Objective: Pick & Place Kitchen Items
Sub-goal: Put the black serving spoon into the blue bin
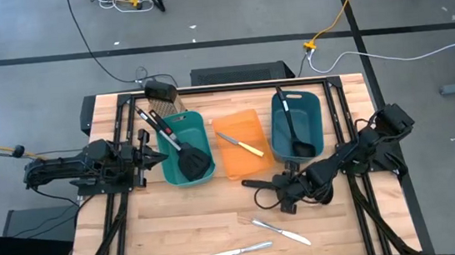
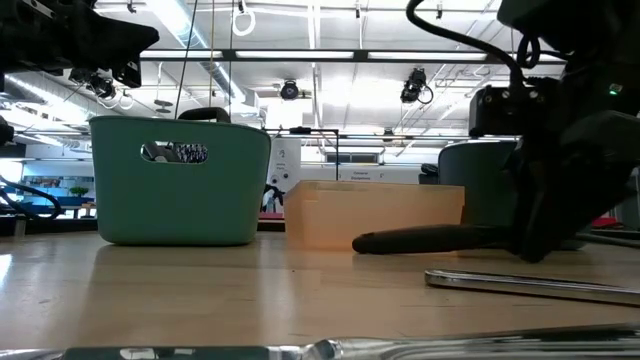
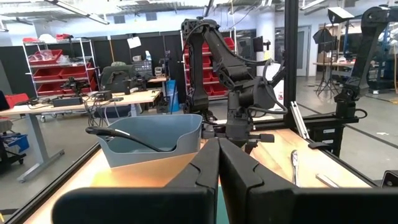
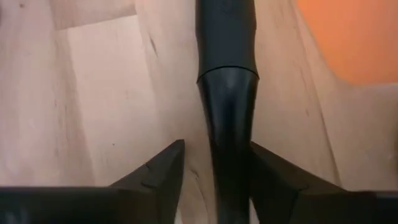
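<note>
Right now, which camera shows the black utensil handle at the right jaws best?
The right wrist view: the black handle fills it, lying on the wood between the right gripper fingers. The high view shows only its end by the orange bin. The low view shows it side-on. The left wrist view doesn't show it clearly.

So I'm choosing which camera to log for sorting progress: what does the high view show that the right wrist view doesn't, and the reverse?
Only the high view shows the whole layout: two spatulas in the left teal bin, a yellow-handled knife in the orange bin, a ladle in the right teal bin, two silver knives on the table, and the left hand waiting beside the left bin.

Only the right wrist view shows the right hand's fingers straddling the black handle.

Both show that handle, the right hand and the orange bin.
</note>
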Robot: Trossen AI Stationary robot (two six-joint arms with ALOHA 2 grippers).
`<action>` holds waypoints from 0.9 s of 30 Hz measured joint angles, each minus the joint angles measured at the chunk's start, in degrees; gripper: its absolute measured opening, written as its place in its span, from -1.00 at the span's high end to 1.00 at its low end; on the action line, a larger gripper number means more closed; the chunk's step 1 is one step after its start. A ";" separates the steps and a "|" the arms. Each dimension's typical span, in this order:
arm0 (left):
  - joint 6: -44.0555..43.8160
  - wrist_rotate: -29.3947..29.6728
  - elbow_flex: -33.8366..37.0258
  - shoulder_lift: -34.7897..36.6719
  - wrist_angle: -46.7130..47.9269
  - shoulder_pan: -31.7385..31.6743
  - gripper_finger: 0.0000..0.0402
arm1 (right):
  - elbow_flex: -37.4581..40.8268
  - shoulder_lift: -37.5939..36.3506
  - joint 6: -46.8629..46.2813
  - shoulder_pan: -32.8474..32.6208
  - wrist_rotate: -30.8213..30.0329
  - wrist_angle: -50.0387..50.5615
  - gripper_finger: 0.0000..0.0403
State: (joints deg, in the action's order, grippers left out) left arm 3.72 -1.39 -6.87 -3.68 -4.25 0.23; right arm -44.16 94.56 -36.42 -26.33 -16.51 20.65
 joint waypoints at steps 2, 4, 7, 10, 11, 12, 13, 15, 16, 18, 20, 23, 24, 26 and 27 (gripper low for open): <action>0.01 0.02 0.00 0.00 0.00 0.02 0.92 | 0.00 0.00 0.27 0.05 0.78 -0.19 0.34; 0.01 0.00 0.00 0.00 0.00 0.01 0.92 | 0.00 0.00 0.42 0.20 1.27 -0.35 0.53; 0.01 0.00 -0.01 0.00 0.02 0.01 0.92 | -0.01 0.00 1.40 0.20 1.29 -0.40 0.65; -0.04 0.02 0.00 0.00 -0.01 0.02 0.92 | -0.02 -0.09 2.46 0.22 1.31 -0.32 0.65; -0.04 0.00 -0.02 0.00 0.01 0.00 0.92 | -0.10 -0.41 2.85 0.22 1.29 0.22 0.65; -0.04 0.00 -0.02 0.00 0.00 0.02 0.92 | -0.30 -0.72 3.20 0.26 0.94 1.19 0.65; -0.04 0.01 -0.02 0.00 0.01 0.02 0.92 | -0.69 -1.18 3.52 0.31 0.69 2.29 0.65; -0.04 0.00 -0.02 0.00 0.00 0.02 0.92 | -1.80 -2.90 4.17 0.17 0.57 3.86 0.65; -0.04 0.02 -0.02 0.00 0.00 0.02 0.92 | -2.54 -4.08 4.59 -0.06 0.09 4.17 0.65; -0.04 0.00 -0.02 0.00 0.02 0.00 0.92 | -3.29 -6.73 6.39 -0.80 -1.79 4.08 0.70; -0.04 0.03 -0.02 0.01 0.04 0.02 0.92 | -3.63 -9.90 9.17 -1.34 -3.48 2.97 0.80; -0.06 0.02 -0.04 0.02 0.07 0.02 0.92 | -3.78 -15.74 12.82 -1.62 -5.92 0.69 0.80; -0.06 0.02 -0.04 0.02 0.15 0.00 0.92 | -3.78 -17.77 14.21 -1.62 -6.78 0.66 0.80; -0.06 0.02 -0.04 0.02 0.17 0.00 0.92 | -3.78 -21.96 17.27 -1.59 -7.57 0.98 0.80; -0.08 0.00 -0.04 0.02 0.17 0.00 0.92 | -3.78 -24.21 18.72 -1.46 -8.39 0.92 0.80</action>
State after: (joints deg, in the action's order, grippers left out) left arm 3.64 -1.38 -6.92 -3.66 -4.08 0.23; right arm -47.94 70.35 -17.70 -27.78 -24.90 21.57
